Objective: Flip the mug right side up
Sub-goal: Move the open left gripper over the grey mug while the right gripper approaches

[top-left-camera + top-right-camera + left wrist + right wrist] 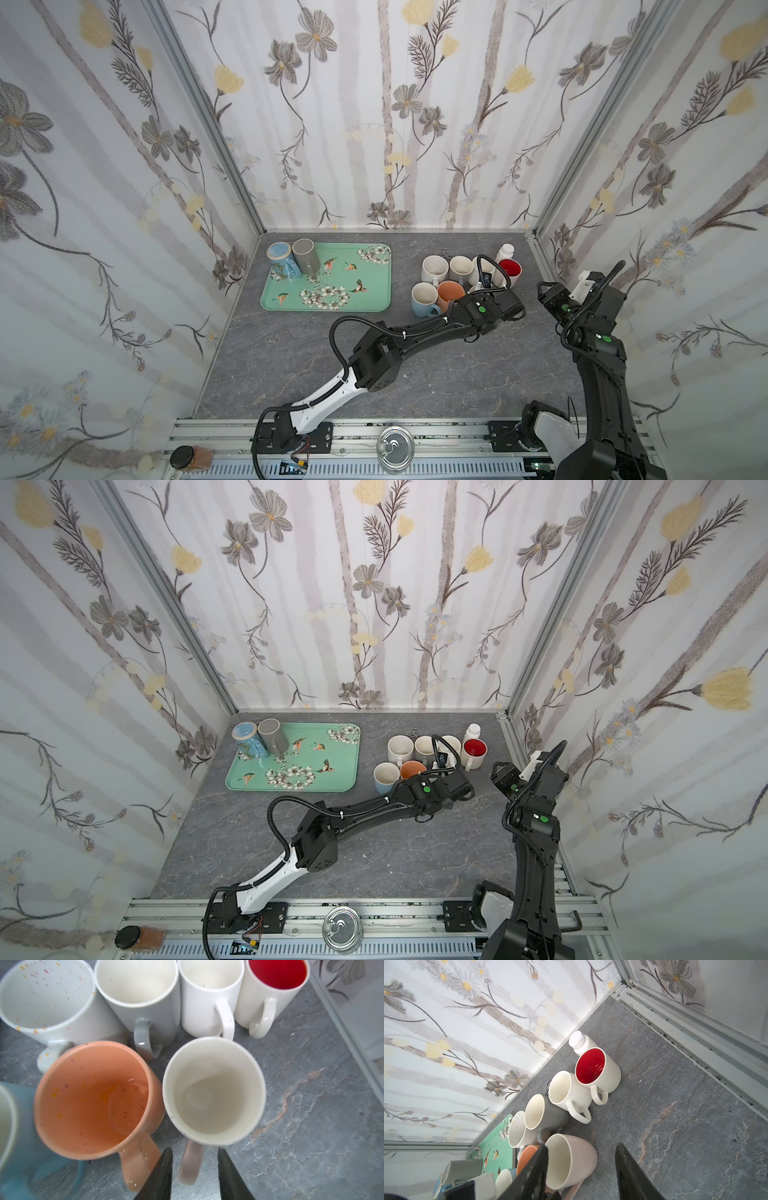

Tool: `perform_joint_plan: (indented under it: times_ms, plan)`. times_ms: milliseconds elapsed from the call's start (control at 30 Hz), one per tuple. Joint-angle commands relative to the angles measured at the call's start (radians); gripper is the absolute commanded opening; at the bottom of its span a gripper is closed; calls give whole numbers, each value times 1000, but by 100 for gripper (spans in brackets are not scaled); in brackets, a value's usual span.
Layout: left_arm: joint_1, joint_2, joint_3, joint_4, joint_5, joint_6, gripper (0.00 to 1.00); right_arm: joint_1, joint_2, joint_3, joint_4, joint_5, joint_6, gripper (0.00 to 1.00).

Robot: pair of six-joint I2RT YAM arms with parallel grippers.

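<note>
So here's where we're at: the pale pink mug (pixel 214 1093) is standing mouth-up on the table (pixel 311 1126), front row of the mug cluster, right beside the orange mug (pixel 91 1101). The left gripper (pixel 195 1159) sits straddling the handle (pixel 190 1165), fingers apart with a gap on each side, so it's open and not clamping anything. We figure the handle is the only sensible thing to grab with neighbours packed this tight, which explains the low approach from the front.

The right gripper (pixel 582 1146) hovers off to the side, well apart from the mugs, jaws spread with nothing in them. Probably parked out of the way so the arms don't tangle.

In both top views the left wrist hides most of that mug. Over on the tray (pixel 374 299), the blue mug (pixel 279 257) and gray mug (pixel 305 257) look bottom-up to us, so likely more flipping ahead.
</note>
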Motion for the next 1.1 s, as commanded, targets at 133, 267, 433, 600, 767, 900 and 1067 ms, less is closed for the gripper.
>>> perform_joint_plan:
  times_ms: [133,267,433,600,767,900,1067]
  plan:
    - [6,-126,10,-40,-73,55,44,60,-9,5,29,22,16,51]
    - [35,-223,-51,-67,-118,87,50,162,-3,18,34,90,39,50]
    - [118,-422,-314,20,-128,106,52,318,19,27,51,192,75,49]
    - [266,-669,-673,163,-71,103,52,515,85,98,68,324,101,49]
    - [458,-885,-973,291,24,115,53,702,211,176,98,429,119,49]
    - [648,-1003,-1127,352,119,159,53,848,342,269,126,501,126,48]
    - [876,-1024,-1209,407,220,233,54,986,510,385,178,526,129,48]
